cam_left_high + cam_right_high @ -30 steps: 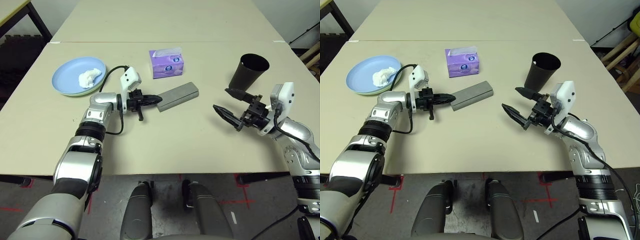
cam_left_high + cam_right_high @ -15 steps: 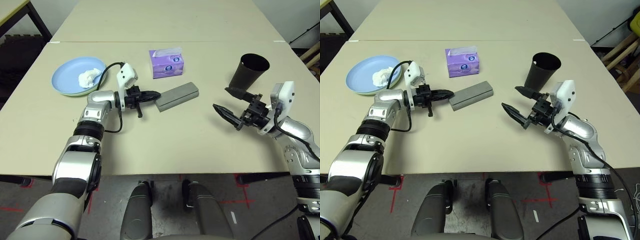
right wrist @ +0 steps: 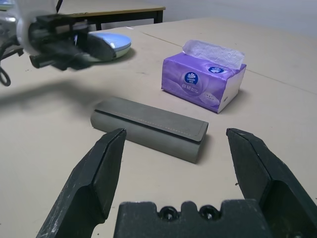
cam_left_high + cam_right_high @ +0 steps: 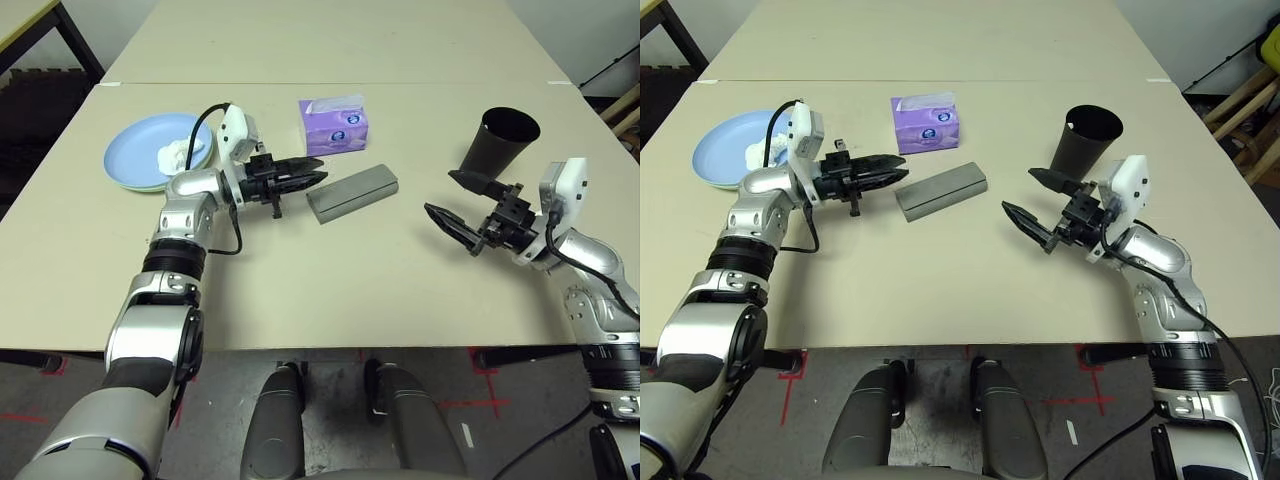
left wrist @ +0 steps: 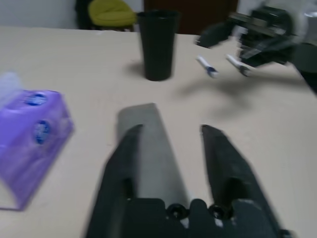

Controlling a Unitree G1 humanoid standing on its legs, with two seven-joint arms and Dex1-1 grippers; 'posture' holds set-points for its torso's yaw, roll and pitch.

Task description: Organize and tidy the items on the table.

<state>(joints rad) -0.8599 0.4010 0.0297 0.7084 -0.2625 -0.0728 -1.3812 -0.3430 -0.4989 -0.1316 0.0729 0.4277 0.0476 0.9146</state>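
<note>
— Beige bench (image 4: 330, 270) top, plain and matte, runs the whole width. What sits furthest left?

— A light blue plate (image 4: 140, 150) stacked on a pale green plate (image 4: 150, 187), of which just a rim edge peeks out at the near side. A crumpled white tissue wad (image 4: 175, 155) lies on the blue one, partly hidden behind the left wrist's white camera block.

— And the left arm?

— It reaches forward from the near left, forearm bent inward, so the left hand (image 4: 312, 178) points level towards the right, raised clear of the bench. Its two black fingers (image 5: 124, 158) stand spread apart with nothing between them. The tips are just beside the near end of the grey oblong glasses case (image 4: 352, 192), not touching it.

— Where does the case lie?

— Flat on the bench near the middle, angled, with the purple tissue box (image 4: 333, 126) just beyond it, a white sheet poking from its top.

— The right side?

— A tall black cup (image 4: 497, 142) stands upright. The right arm comes in from the near right edge, elbow low, and the right hand (image 4: 445, 200) points inward towards the left, near the cup's base on its nearer side. Its fingers (image 3: 94, 173) are spread wide and hold nothing; one tip lies close to the cup.
</note>
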